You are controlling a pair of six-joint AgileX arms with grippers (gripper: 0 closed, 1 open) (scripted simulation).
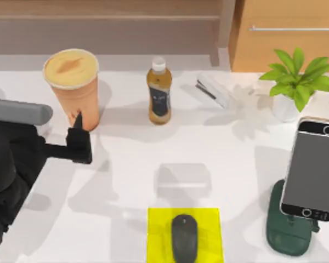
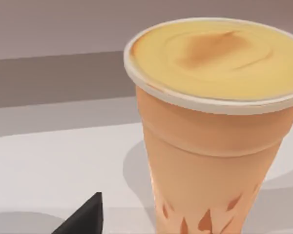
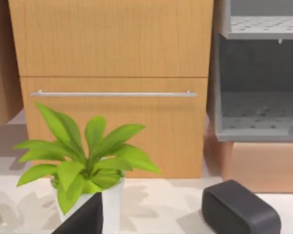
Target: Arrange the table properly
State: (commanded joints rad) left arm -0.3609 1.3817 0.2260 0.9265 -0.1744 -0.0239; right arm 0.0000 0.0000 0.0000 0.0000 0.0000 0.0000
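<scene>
Just beyond the left gripper (image 1: 77,127), nearly touching its fingertip, stands the orange cup (image 1: 72,87) on the table (image 1: 230,159). Whether the fingers are spread or closed cannot be told. The cup looks light, smooth and easily tipped, so a hold around its mid-wall seems best. The table is plain, white and wide.

On the table (image 1: 126,164), cup (image 1: 72,87) stands left of bottle (image 1: 159,93); mouse (image 1: 185,238) lies on pad (image 1: 159,219).
</scene>
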